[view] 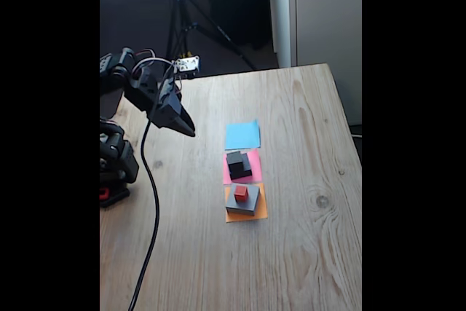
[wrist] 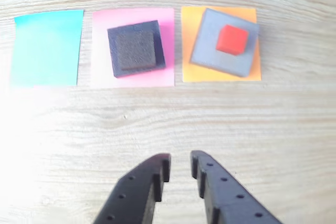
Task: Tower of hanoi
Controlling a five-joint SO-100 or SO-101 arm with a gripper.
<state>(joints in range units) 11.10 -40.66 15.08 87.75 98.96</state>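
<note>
Bench: pale wooden bench [view: 291,253] with visible grain; it carries three paper squares in a row and the arm at its left edge in the fixed view.
Paper squares: blue square [wrist: 47,47], pink square [wrist: 133,45] and orange square [wrist: 220,43], left to right in the wrist view, just beside one another; in the fixed view the blue one lies farthest from the camera.
Wide grey block [wrist: 223,43]: lies flat on the orange square, turned slightly askew to the paper's edges.
Tiny red cube [wrist: 232,39]: sits on top of the wide grey block, near its centre.
Medium black block [wrist: 136,50]: rests on the pink square.
Small dark grey block [wrist: 135,51]: stacked on the medium black block, leaving a black margin at the right and lower sides in the wrist view.
Claw [wrist: 180,162]: raised above the bench, well apart from all four blocks, empty; its two black fingers stand a narrow gap apart, slightly spread.
Cable: black cable [view: 153,216] hangs from the arm and trails across the bench toward the camera.
</note>
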